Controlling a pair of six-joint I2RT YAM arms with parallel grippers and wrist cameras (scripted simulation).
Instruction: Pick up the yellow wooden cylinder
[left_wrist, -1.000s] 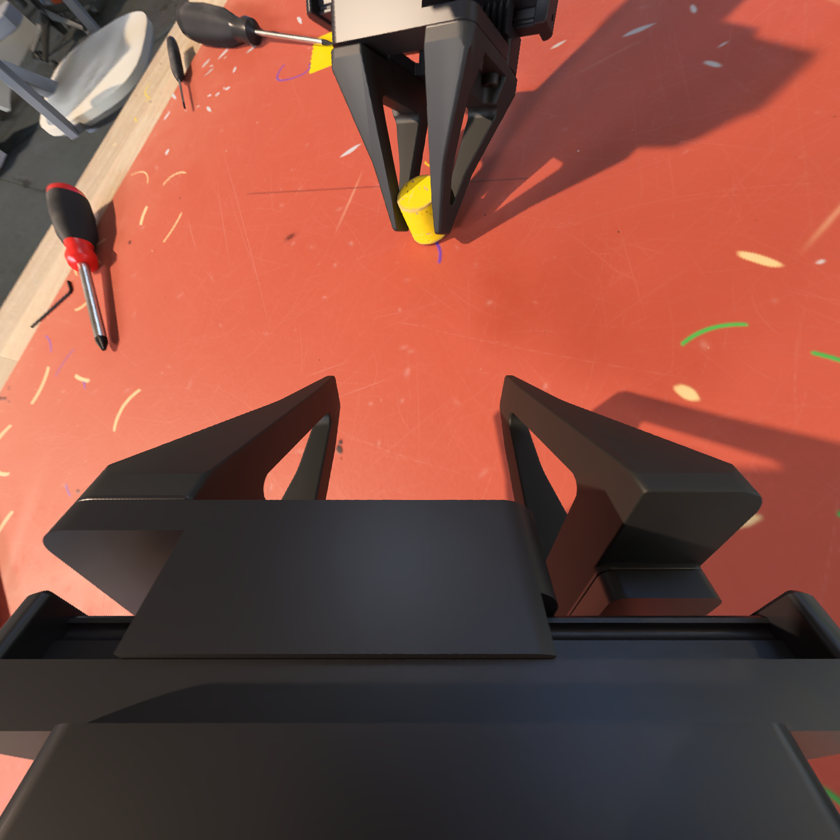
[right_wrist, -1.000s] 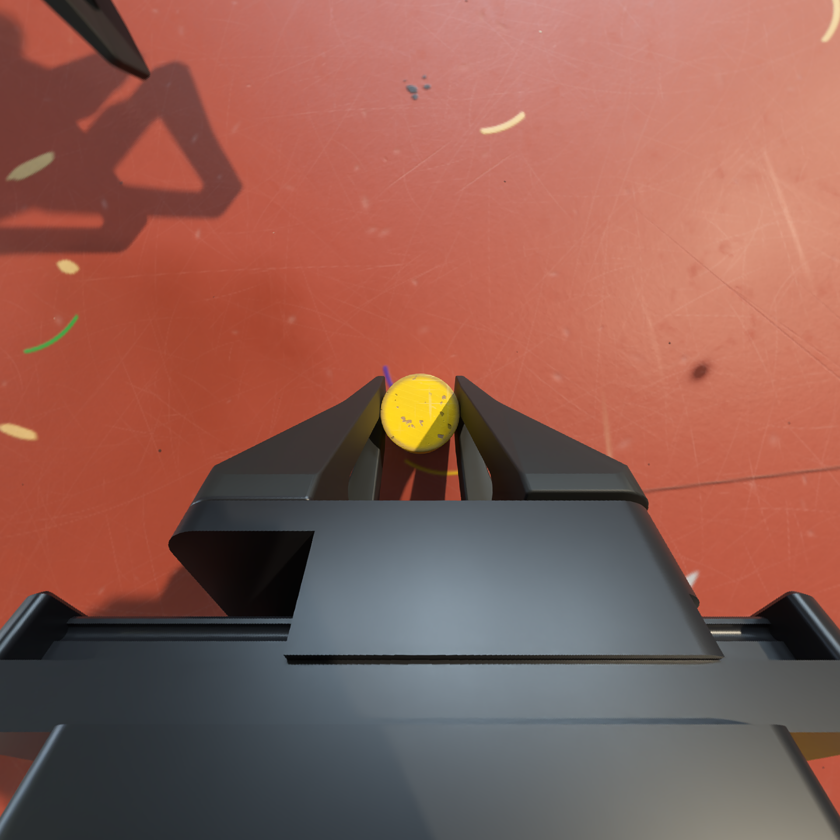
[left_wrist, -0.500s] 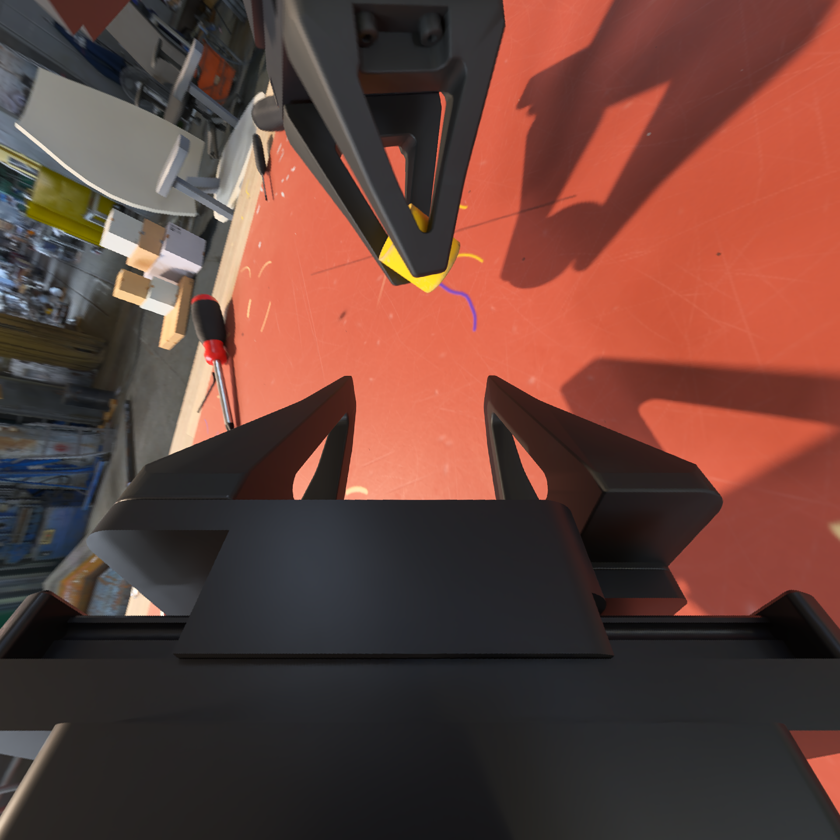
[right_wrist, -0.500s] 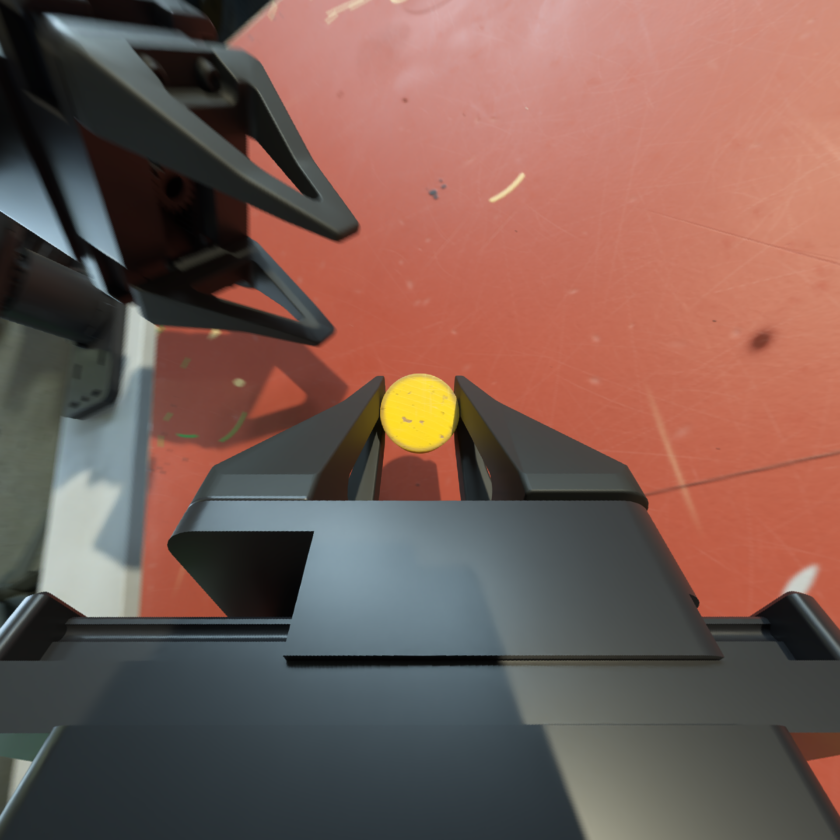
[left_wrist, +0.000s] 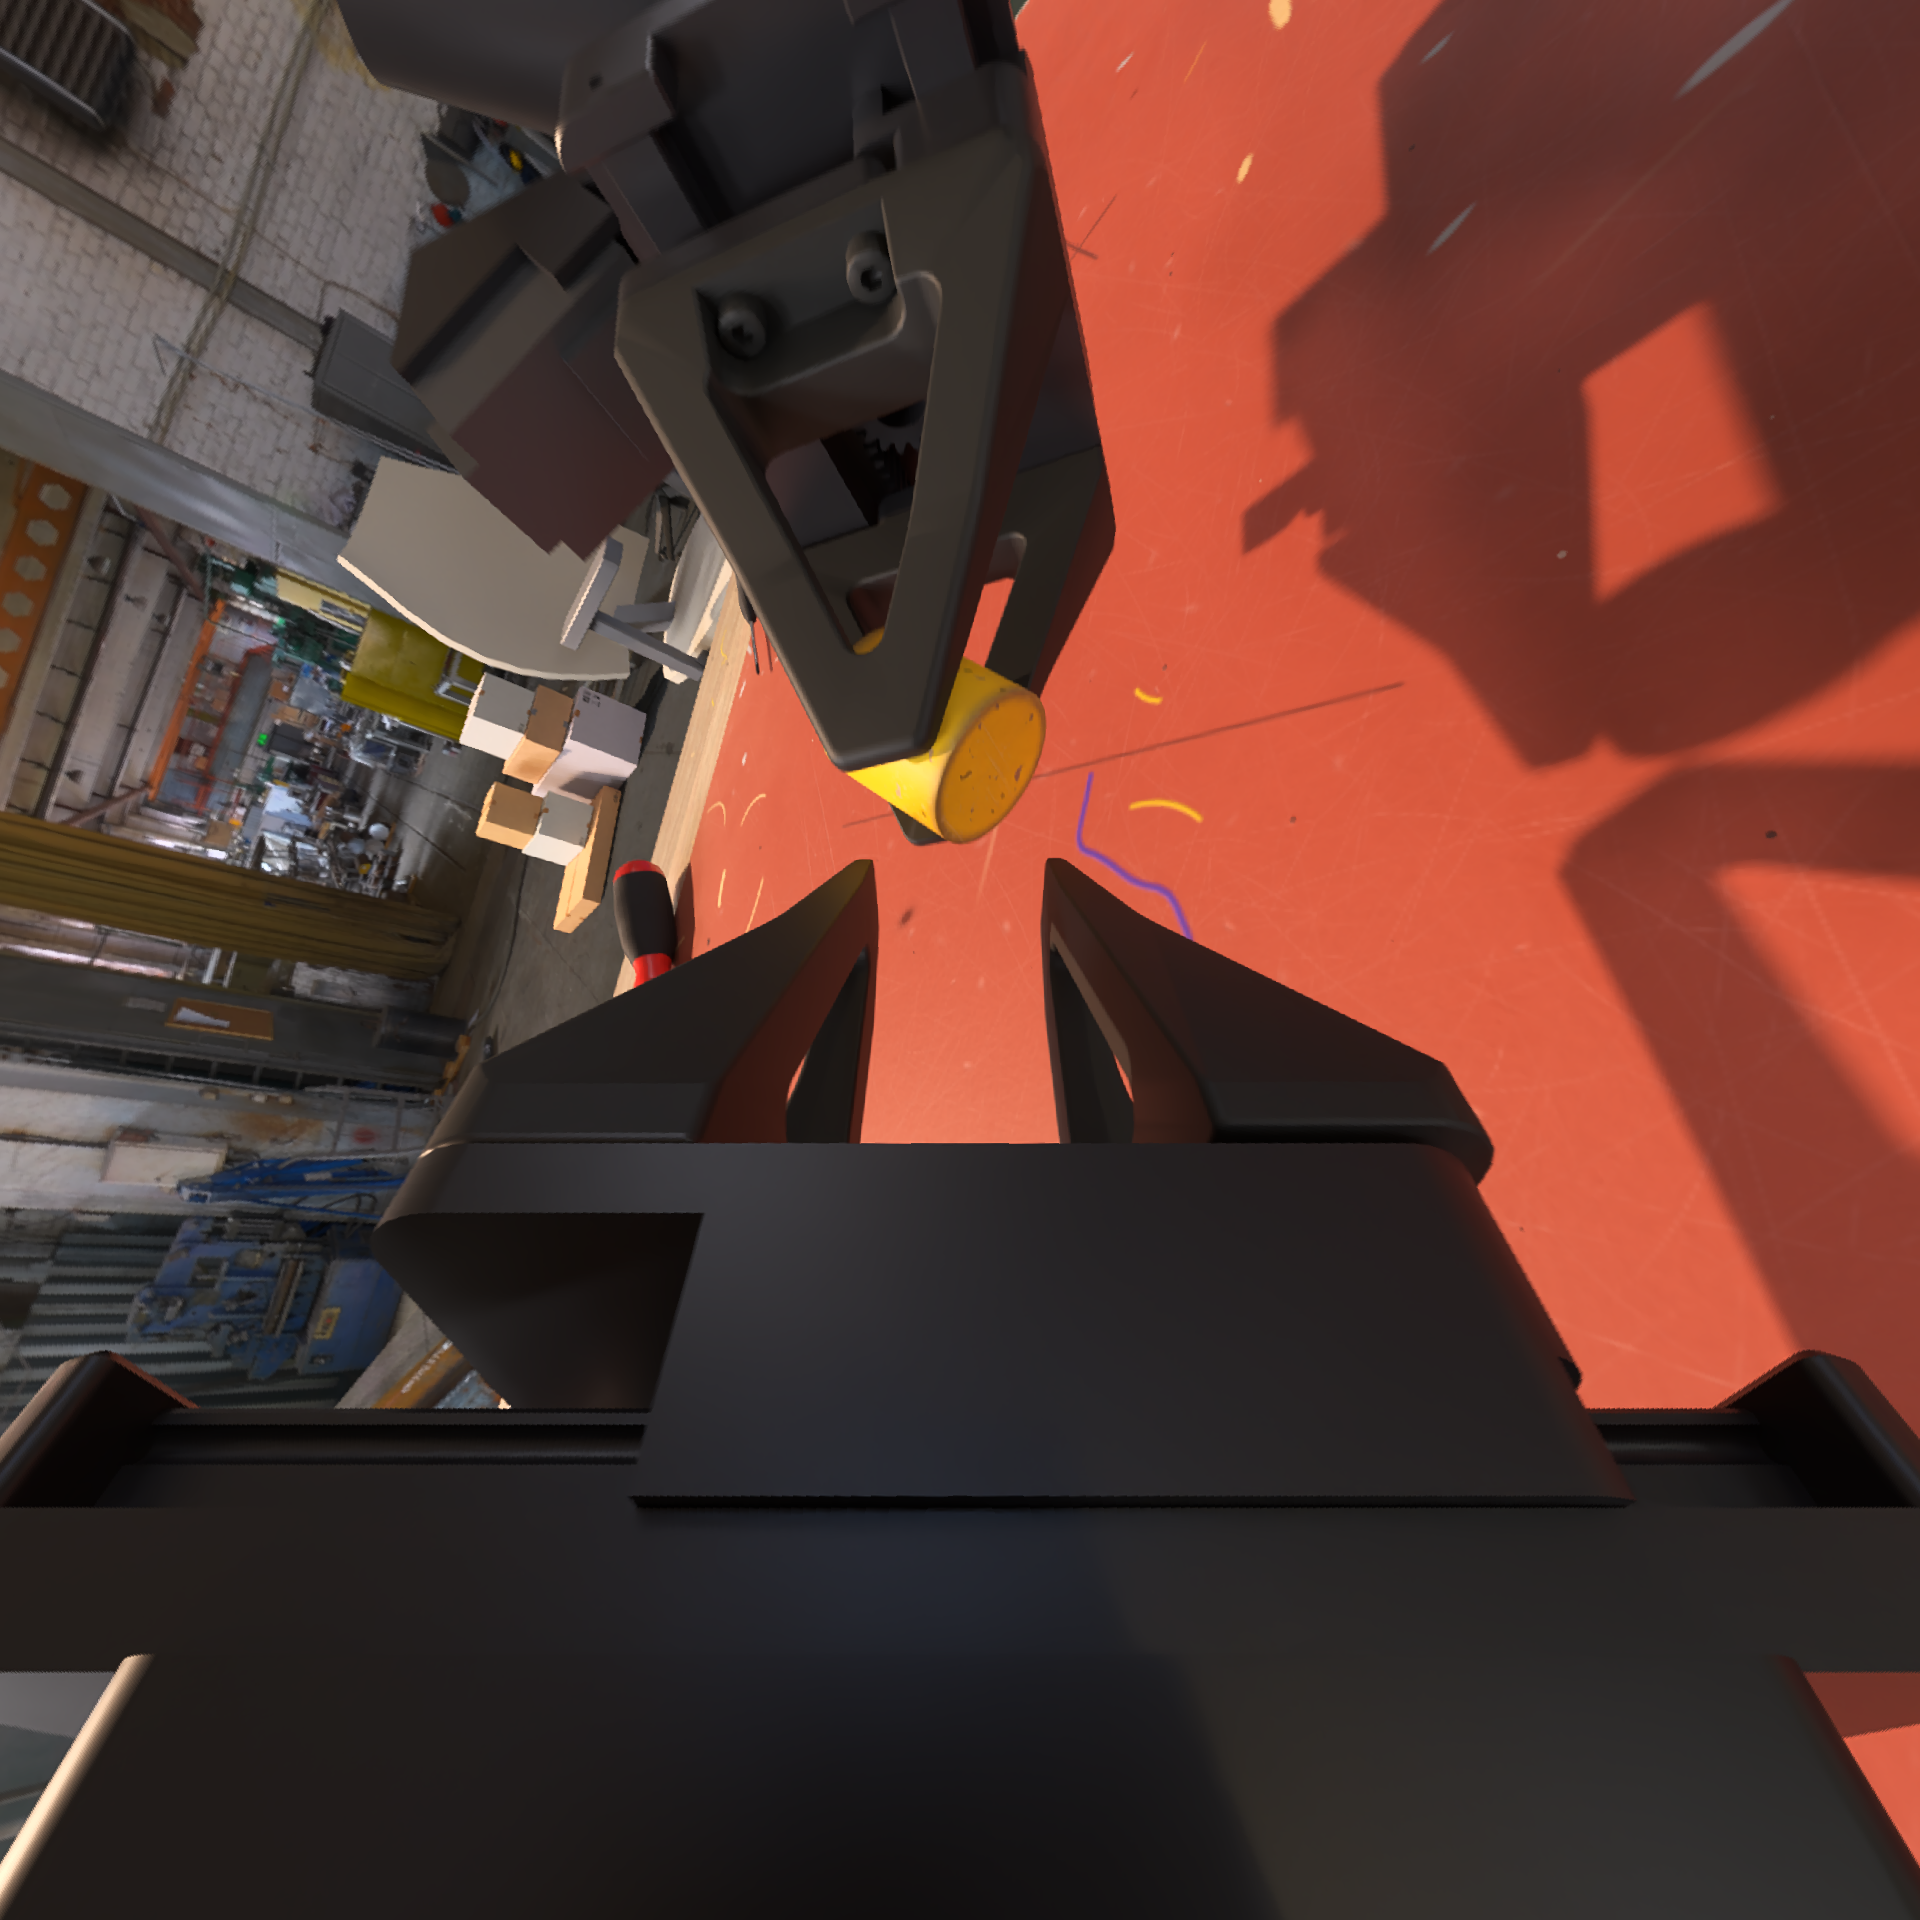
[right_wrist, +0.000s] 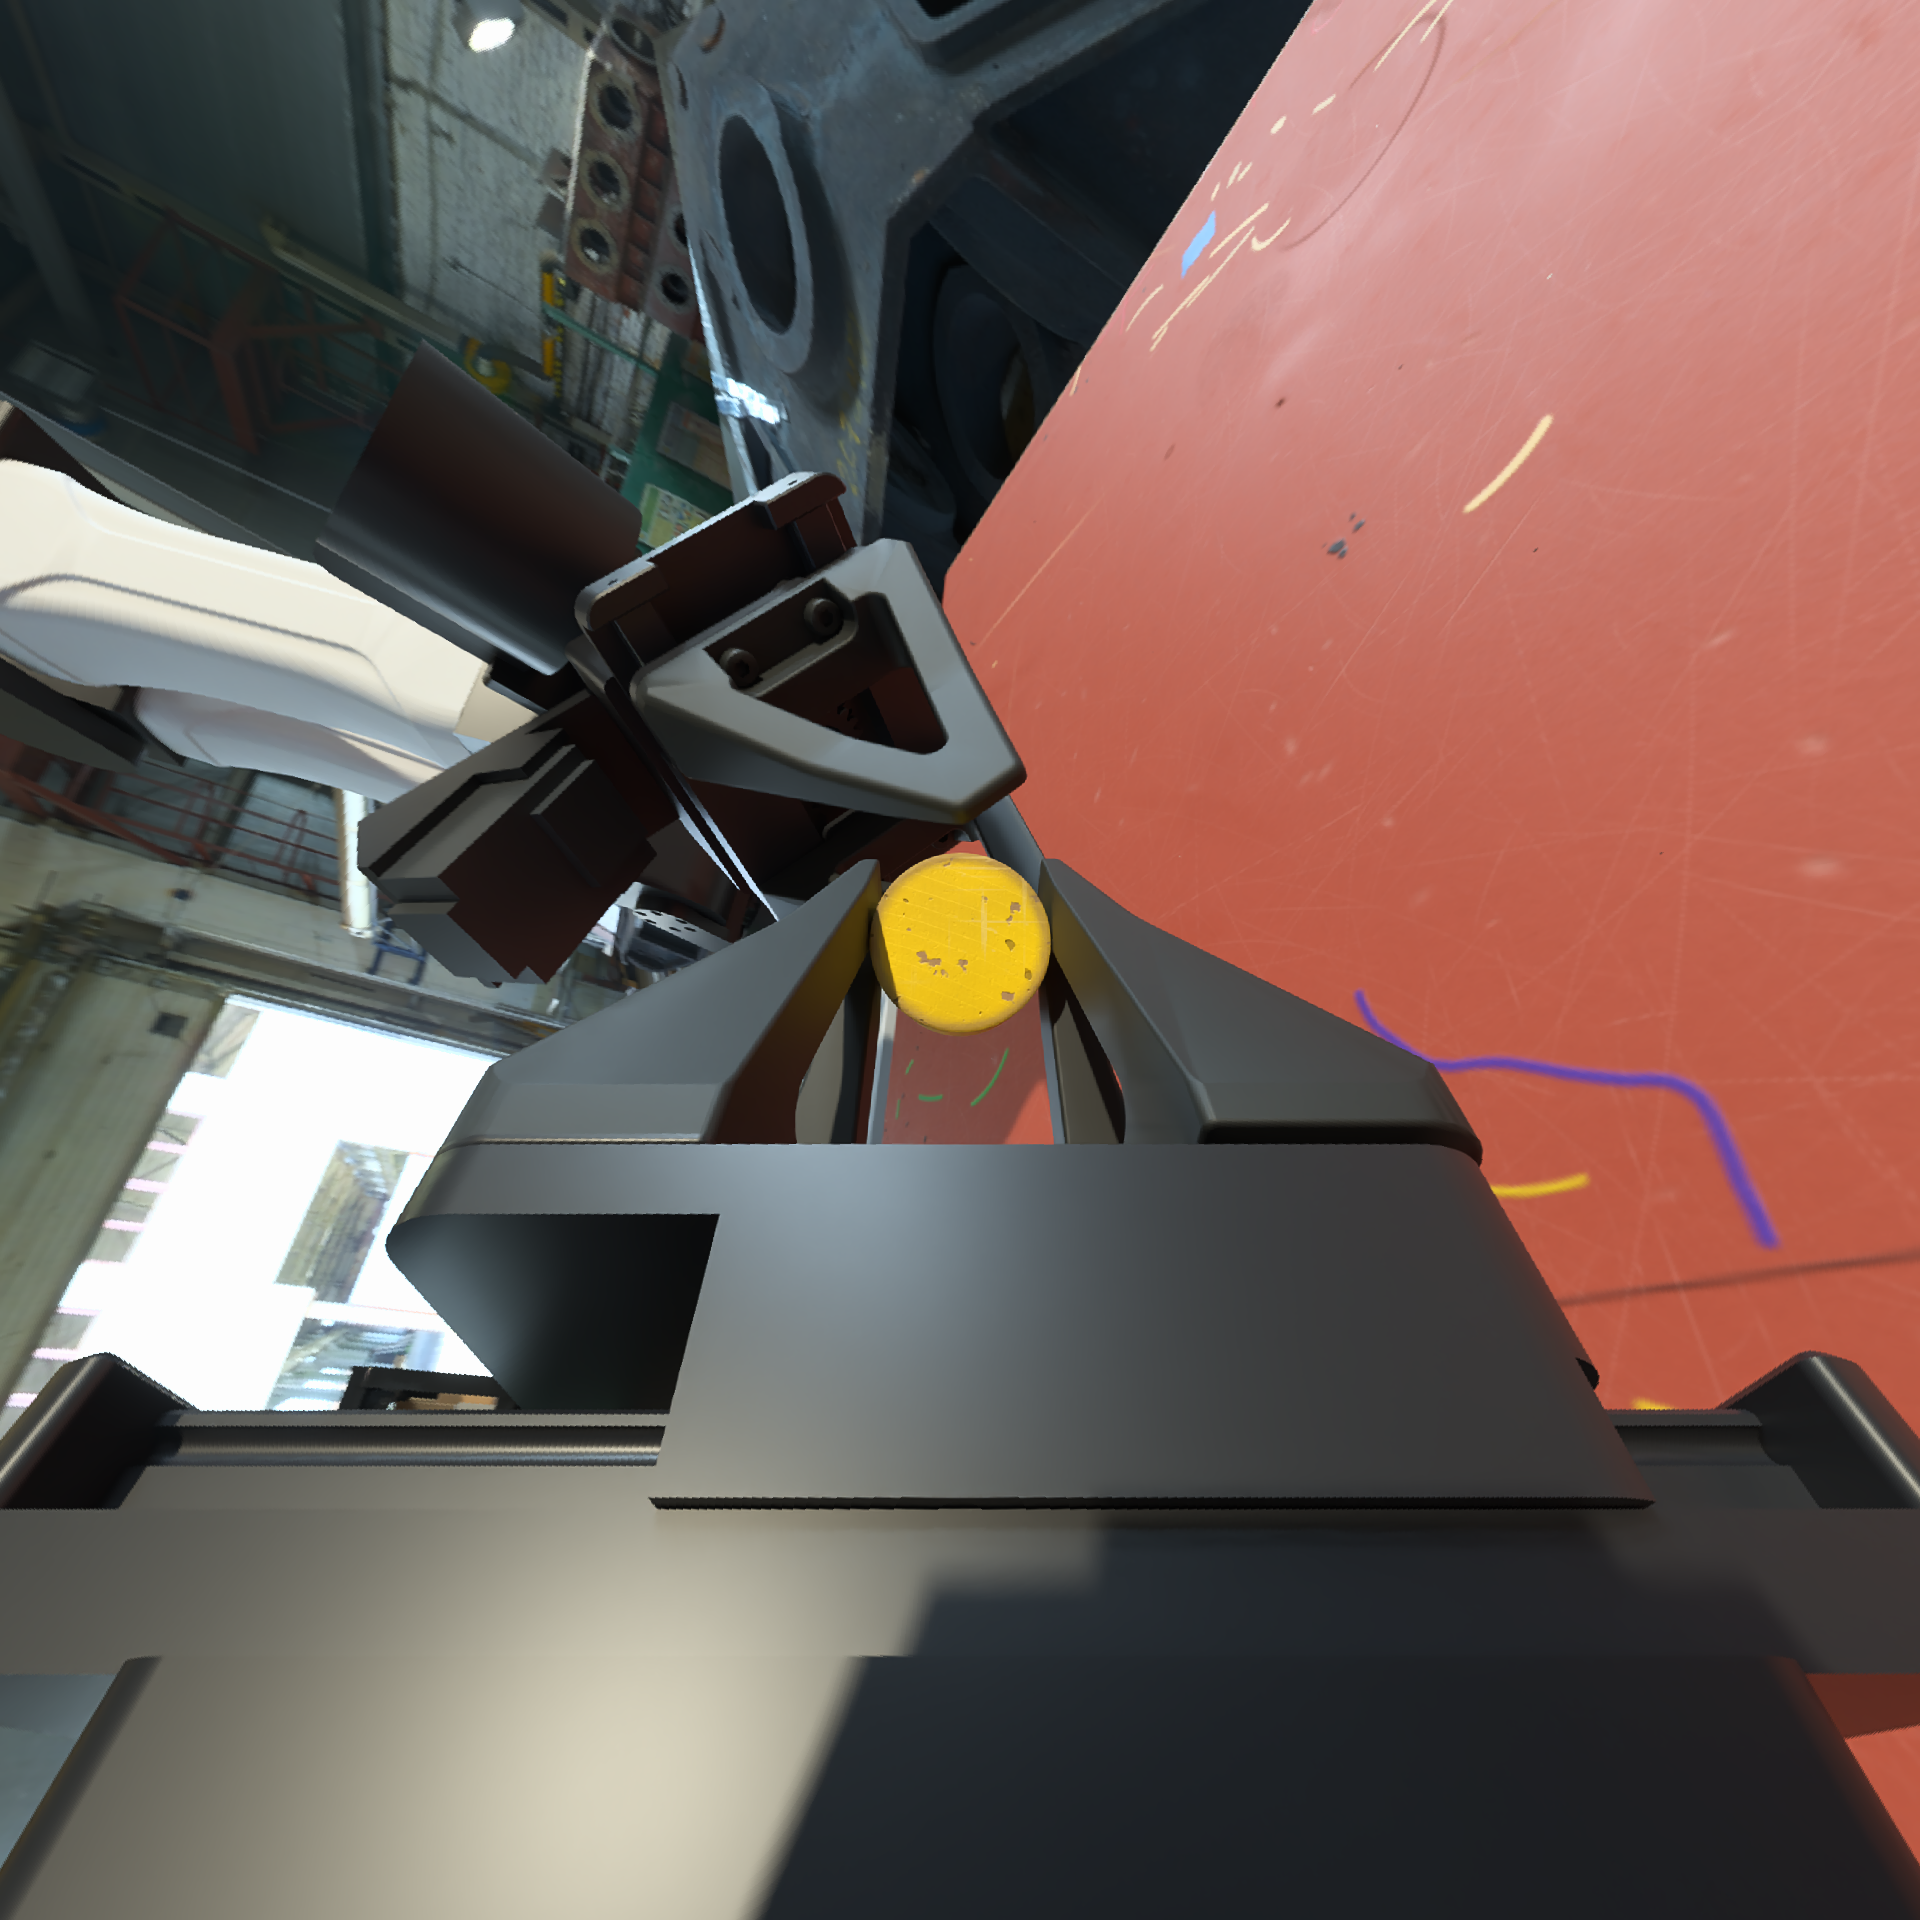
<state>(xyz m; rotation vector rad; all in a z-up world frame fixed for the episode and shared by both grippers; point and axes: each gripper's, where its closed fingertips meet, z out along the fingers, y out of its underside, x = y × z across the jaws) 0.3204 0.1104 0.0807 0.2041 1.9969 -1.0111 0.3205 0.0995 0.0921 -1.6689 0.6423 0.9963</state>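
Observation:
The yellow wooden cylinder (right_wrist: 961, 943) sits clamped between the two fingertips of my right gripper (right_wrist: 961, 904), lifted well off the red table (right_wrist: 1507, 727). In the left wrist view the cylinder (left_wrist: 982, 764) shows its round end face, held by the right gripper (left_wrist: 935, 769) just beyond my left gripper (left_wrist: 958, 883). The left gripper is open and empty, its fingertips close to the cylinder but apart from it. The left gripper also shows in the right wrist view (right_wrist: 935, 800), just behind the cylinder.
A red and black screwdriver (left_wrist: 644, 920) lies near the table's left edge (left_wrist: 691, 821), partly hidden by my left finger. Thin coloured scraps and a purple thread (left_wrist: 1127, 873) lie on the table. Beyond the edge are workshop boxes and machinery.
The right gripper has lifted and tilted the cylinder up off the table. The two grippers have come closer together. The left gripper's fingers have narrowed somewhat but stay open.

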